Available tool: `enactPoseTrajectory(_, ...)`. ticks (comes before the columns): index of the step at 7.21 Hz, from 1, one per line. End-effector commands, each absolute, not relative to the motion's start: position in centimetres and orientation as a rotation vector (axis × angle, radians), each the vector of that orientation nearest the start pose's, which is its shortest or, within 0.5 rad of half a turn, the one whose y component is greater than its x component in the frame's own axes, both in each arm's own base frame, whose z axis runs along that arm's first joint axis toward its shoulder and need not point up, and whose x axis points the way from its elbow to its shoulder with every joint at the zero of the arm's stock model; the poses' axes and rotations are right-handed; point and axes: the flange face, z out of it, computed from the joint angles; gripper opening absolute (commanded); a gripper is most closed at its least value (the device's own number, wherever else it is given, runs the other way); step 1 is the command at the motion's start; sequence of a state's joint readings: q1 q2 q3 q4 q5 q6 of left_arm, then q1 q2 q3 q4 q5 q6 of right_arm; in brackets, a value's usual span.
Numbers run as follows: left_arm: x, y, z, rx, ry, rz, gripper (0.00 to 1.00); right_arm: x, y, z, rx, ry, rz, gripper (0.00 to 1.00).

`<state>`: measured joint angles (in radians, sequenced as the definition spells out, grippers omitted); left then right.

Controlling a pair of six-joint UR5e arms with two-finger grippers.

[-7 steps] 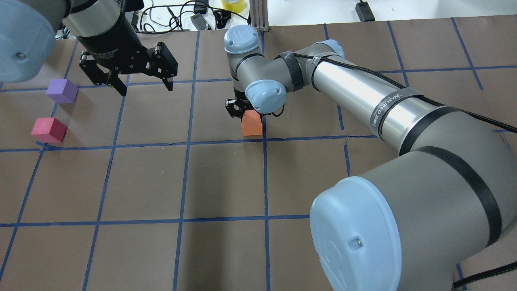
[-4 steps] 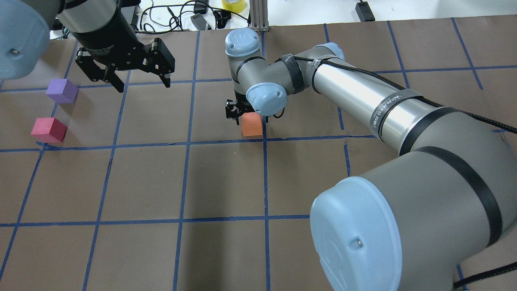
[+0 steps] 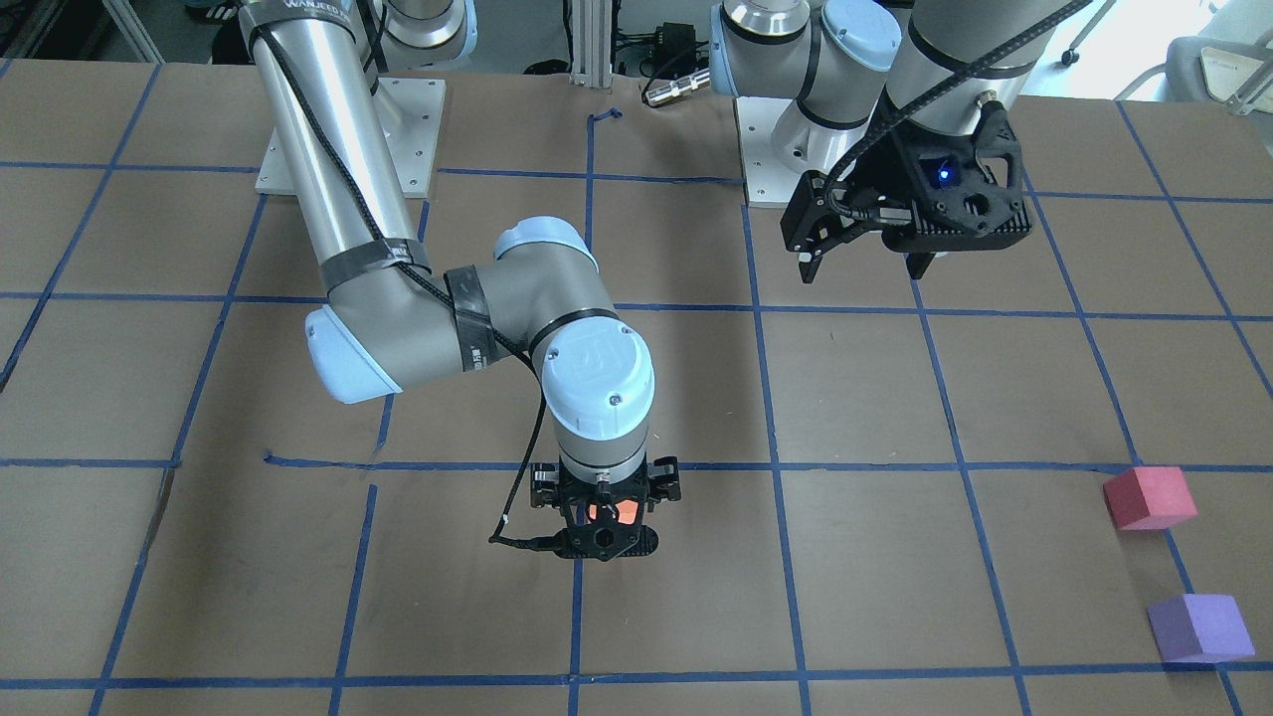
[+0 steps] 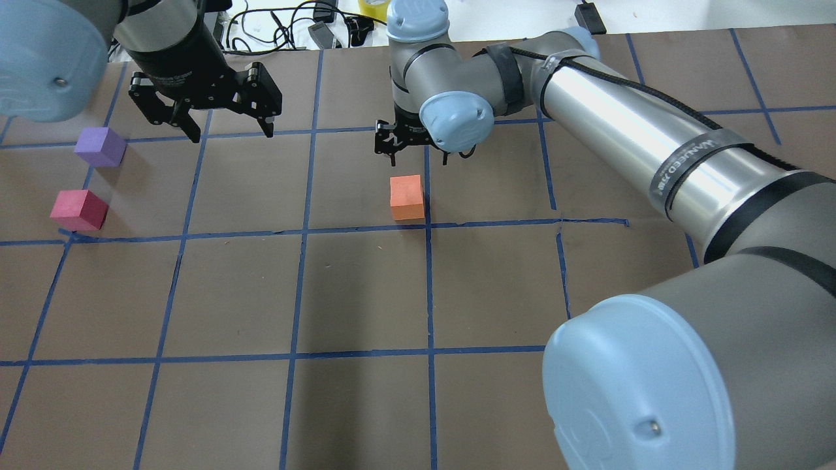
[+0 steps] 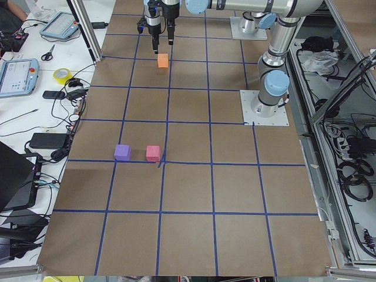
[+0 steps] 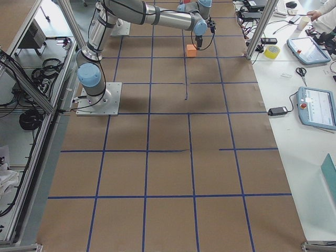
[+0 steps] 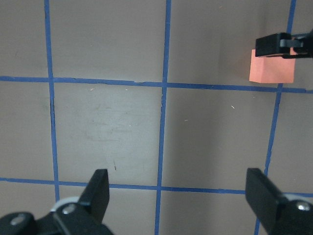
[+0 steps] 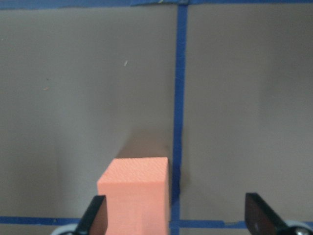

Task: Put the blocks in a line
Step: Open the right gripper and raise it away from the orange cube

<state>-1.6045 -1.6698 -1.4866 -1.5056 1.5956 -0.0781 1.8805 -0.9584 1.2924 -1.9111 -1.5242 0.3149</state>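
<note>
Now right pincer (image 4: pixel 418 154) has risen above orange block (image 4: pixel 407 198).

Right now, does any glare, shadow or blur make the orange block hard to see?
Overhead exterior: orange block sharp, evenly lit; glare only on the right arm's metal tube. Right wrist-mounted: block close and slightly soft, faint shadow on the paper beyond it. Exterior front-facing: the right tool hides most of it.

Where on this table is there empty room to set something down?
The brown paper between the orange block and the red-pink block is bare, as are the grid squares in the overhead view's lower half. It is crowded where the purple block sits beside the red-pink one near the left gripper, and under the right gripper.
</note>
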Motion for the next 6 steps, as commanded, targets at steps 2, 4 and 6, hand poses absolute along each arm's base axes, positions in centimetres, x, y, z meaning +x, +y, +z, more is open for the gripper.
enactPoseTrajectory(2, -17.2, -60.0, 40.3, 0.033, 3.166, -0.102, 1.0, 17.5, -62.1, 41.3, 0.084, 3.099, 0.181, 1.0)
enactPoseTrajectory(4, -23.9, -62.4, 36.1, 0.113, 3.237, -0.178, 1.0, 15.0, -56.3, 50.2, 0.066, 3.11, 0.068, 1.0)
enactPoseTrajectory(6, -30.1, -62.3, 32.8, -0.047, 3.228, -0.113, 1.0, 15.2, -51.3, 55.0, 0.05, 3.111, 0.017, 1.0)
